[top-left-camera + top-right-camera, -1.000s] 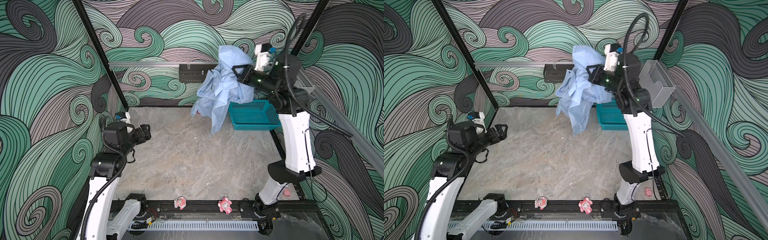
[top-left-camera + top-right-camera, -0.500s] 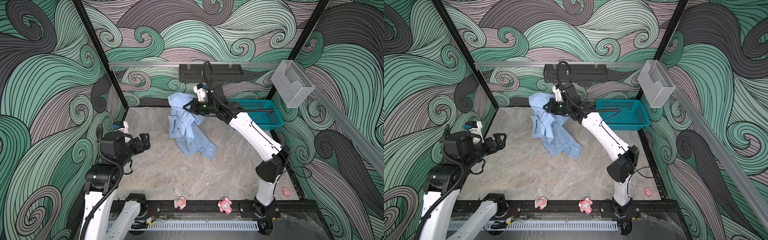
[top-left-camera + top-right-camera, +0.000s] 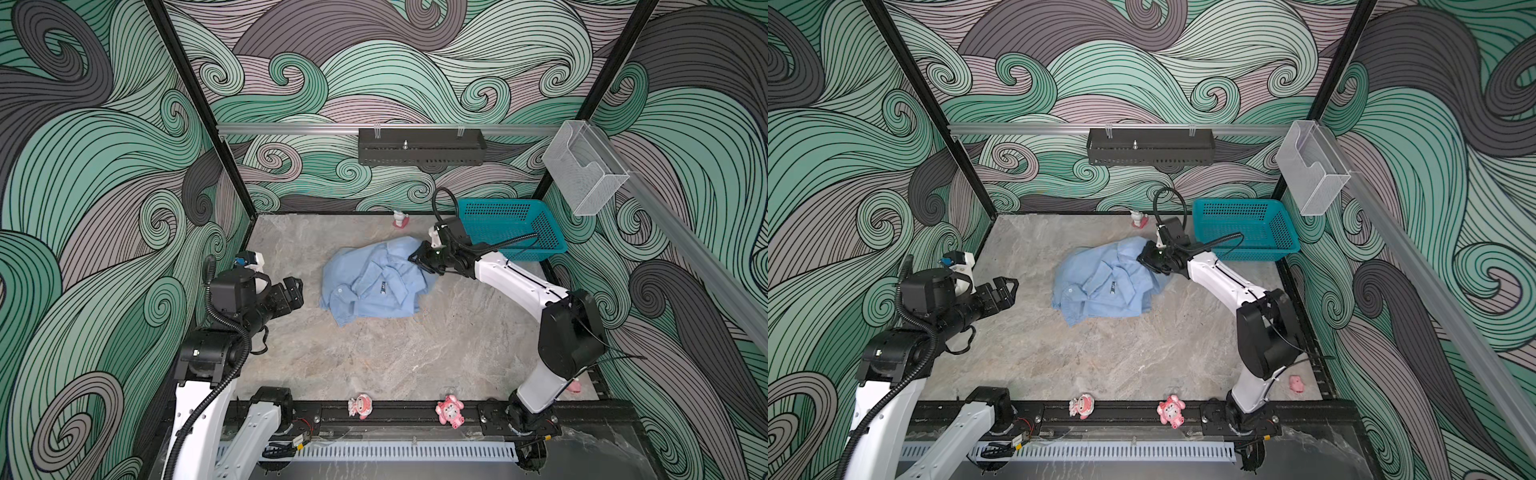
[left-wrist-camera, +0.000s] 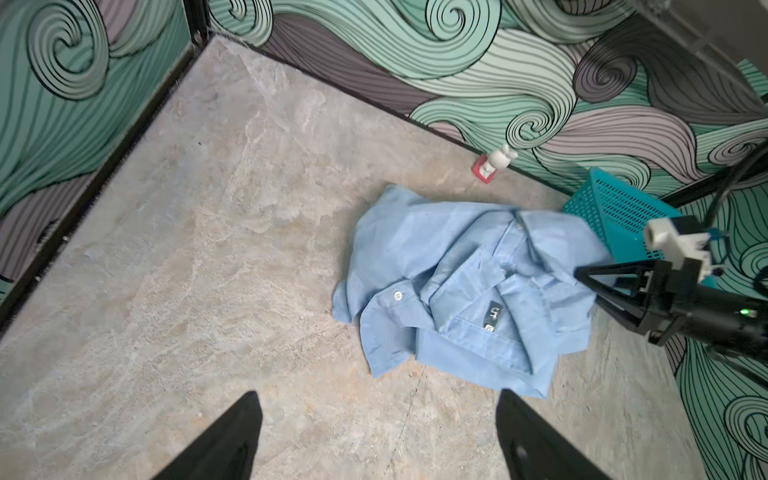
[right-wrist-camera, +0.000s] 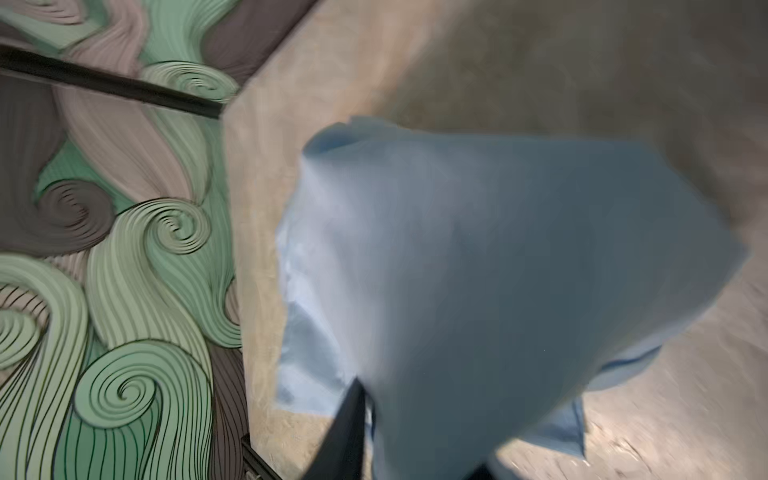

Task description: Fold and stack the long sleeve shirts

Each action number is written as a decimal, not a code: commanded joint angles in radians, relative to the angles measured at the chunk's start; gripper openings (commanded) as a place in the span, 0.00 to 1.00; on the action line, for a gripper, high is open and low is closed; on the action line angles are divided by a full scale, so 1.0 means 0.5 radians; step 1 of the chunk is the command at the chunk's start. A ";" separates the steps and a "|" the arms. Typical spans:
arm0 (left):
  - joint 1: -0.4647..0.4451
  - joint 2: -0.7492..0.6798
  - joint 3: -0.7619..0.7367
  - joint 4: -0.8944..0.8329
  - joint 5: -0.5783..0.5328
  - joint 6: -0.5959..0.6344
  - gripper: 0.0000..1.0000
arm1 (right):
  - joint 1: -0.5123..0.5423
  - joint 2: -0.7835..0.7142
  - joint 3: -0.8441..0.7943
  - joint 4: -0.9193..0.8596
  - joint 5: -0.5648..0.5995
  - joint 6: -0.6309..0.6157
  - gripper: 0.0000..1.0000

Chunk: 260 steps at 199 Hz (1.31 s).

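1. Marbled grey tabletop [image 3: 374,357] carries the light blue shirt [image 3: 376,280] near its middle, a shade toward 12 o'clock. In both top views it lies crumpled. The collar and dark neck label [image 4: 494,312] face up, and the sleeves are lost among the folds.
2. At the shirt's 2 o'clock edge sits the right gripper [image 3: 417,258], touching the cloth or just over it. Its wrist view is blurred and full of blue fabric, so I cannot tell whether the jaws pinch the shirt or have let go.
3. At the shirt's 9 o'clock hovers the left gripper [image 3: 296,293], near the cloth but apart from it, jaws spread wide and empty.
4. Further out, the teal basket [image 3: 536,251] stands in the table's 2 o'clock corner, just behind the right arm. A small white figure [image 3: 400,219] stands at 12 o'clock by the wall.
5. Folding looks not yet begun; the shirt likely needs spreading flat first.
6. Likely risks:
   - If the right jaws hold fabric when that arm pulls away, the heap could drag toward the basket and bunch tighter.
   - A blind pinch into the pile may catch several thin layers, so a sleeve stays trapped.
   - Thin cloth may also slip from a shallow grip.
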State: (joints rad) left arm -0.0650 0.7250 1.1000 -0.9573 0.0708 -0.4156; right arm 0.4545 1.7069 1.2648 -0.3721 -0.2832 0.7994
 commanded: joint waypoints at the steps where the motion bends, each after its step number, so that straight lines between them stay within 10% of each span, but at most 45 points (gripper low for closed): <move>1: -0.008 0.023 -0.088 -0.126 0.134 -0.014 0.88 | 0.004 -0.162 -0.011 -0.249 0.295 -0.203 0.61; 43: -0.008 -0.036 -0.257 -0.160 0.252 -0.100 0.87 | 0.060 -0.525 0.126 -0.813 0.834 -0.576 0.74; 99: -0.011 -0.020 -0.630 0.224 0.583 -0.488 0.81 | 0.531 -0.627 0.001 -0.765 0.780 -0.871 0.67; 167: -0.023 0.528 -0.998 1.174 0.818 -0.863 0.83 | 0.806 0.095 0.271 -0.580 0.633 -0.990 0.71; 207: -0.049 1.083 -0.878 1.332 0.928 -0.804 0.79 | 0.814 0.461 0.537 -0.562 0.598 -1.039 0.73; 260: -0.051 1.140 -0.855 1.334 0.911 -0.765 0.80 | 0.823 0.783 0.798 -0.615 0.546 -1.080 0.75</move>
State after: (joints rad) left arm -0.0868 1.3037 0.6266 -0.2993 0.5102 -0.8085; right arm 0.8604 2.0609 1.6245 -0.6563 0.0071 0.2794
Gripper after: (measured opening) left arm 0.793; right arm 0.744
